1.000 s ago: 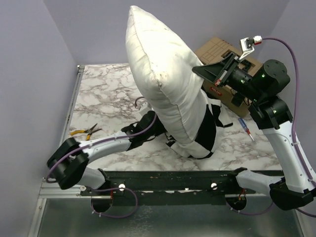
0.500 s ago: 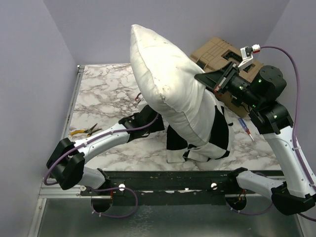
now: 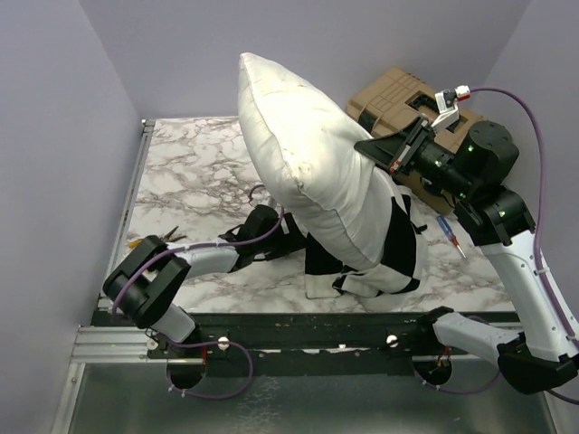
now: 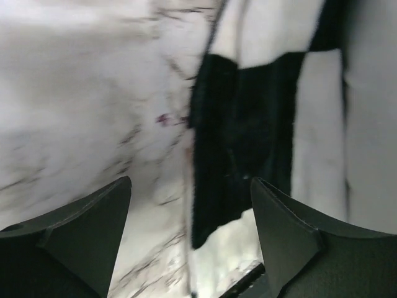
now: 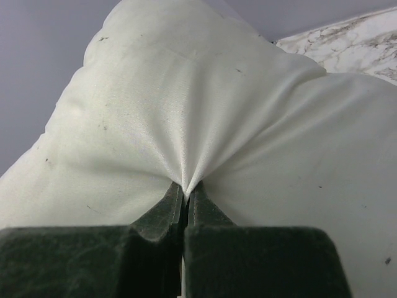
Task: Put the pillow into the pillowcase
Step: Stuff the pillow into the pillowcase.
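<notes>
My right gripper [image 5: 185, 197] is pinched tight on a fold of the pillow [image 3: 308, 154], holding it tilted up over the table [image 3: 199, 172]. The pillow's lower end sits in the pillowcase [image 3: 398, 244], which is bunched near the front edge. My left gripper [image 4: 190, 183] is spread wide with nothing in it, low beside the checked fabric, just left of the pillow. A tan box [image 3: 398, 95] crowds my right wrist. A screwdriver [image 3: 450, 235] lies just beside the case, and pliers [image 3: 154, 238] lie by the left arm.

Robotics laboratory test cell. Evidence: marble-patterned bench [image 3: 190, 163] boxed in by plain lavender walls [image 3: 54, 136]; left arm [image 3: 204, 260] and right arm [image 3: 529, 289] bolted to a metal rail [image 3: 298, 325] at its near edge; pliers [image 3: 156, 239] and screwdriver [image 3: 450, 233] lying loose.
</notes>
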Available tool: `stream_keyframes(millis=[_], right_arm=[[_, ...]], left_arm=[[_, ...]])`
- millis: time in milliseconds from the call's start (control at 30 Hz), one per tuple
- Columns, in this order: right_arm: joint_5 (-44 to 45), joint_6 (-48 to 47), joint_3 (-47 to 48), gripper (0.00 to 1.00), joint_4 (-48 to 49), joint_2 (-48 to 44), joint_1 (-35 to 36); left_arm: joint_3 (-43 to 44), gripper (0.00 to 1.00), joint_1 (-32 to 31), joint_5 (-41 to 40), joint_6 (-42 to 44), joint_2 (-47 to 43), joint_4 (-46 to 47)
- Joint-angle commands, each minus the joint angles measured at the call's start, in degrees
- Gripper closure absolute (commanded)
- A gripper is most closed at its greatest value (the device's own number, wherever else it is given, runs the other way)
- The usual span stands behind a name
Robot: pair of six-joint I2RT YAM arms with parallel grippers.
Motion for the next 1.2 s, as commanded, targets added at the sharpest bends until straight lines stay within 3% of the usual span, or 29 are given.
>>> stream_keyframes(millis=[0, 200, 267, 300, 367, 433, 467, 667, 767, 900, 1000, 1167], right_arm=[[2.29, -1.08, 2.99, 1.00, 3.67, -2.17, 0.27], [4.14, -2.34, 4.31, 1.00, 1.77, -2.54, 0.24], [4.32, -2.81, 4.62, 1.00, 1.14, -2.48, 0.29], [4.52, -3.05, 4.73, 1.00, 0.80, -2.50, 0.29], [4.89, -3.65, 4.92, 1.00, 0.11, -2.48, 0.23], [5.19, -4.43, 5.10, 1.00, -0.69, -2.35, 0.24], [5.21, -4.80, 5.04, 1.00, -1.05, -2.26, 0.29], [3.49, -7.01, 4.38, 1.00, -1.29, -1.73, 0.29], [1.23, -6.88, 4.22, 1.00, 1.30, -1.12, 0.29], [-5.02, -4.58, 4.64, 1.00, 7.59, 2.59, 0.29], [-12.26, -0.51, 4.94, 1.00, 16.27, 6.97, 0.29], [-23.64, 5.03, 9.85, 1.00, 27.43, 15.78, 0.46]], left_arm=[[-0.02, 0.19, -1.81, 6.53, -5.26, 9.36, 12.41], [5.17, 0.23, -5.63, 5.65, -7.36, 20.54, 19.23], [5.32, 0.29, -6.49, 4.85, -9.12, 22.74, 23.05], [4.87, 0.36, -6.61, 4.54, -10.38, 23.60, 25.97], [3.13, 0.61, -6.66, 3.81, -12.50, 24.15, 31.90], [1.65, 0.93, -6.55, 2.10, -12.59, 23.00, 35.62], [1.24, 1.00, -6.37, 1.35, -11.77, 21.67, 35.75], [-5.60, 1.00, -2.62, -6.42, -11.29, 5.28, 34.22], [-5.75, 1.00, 0.06, -9.98, -9.03, -7.87, 24.01], [3.49, 1.00, 1.66, -17.75, 1.15, -24.14, -0.49], [11.61, 1.00, 5.19, -19.96, 5.74, -33.28, -13.07], [33.84, 1.00, 8.54, -25.20, 13.39, -36.29, -24.44]])
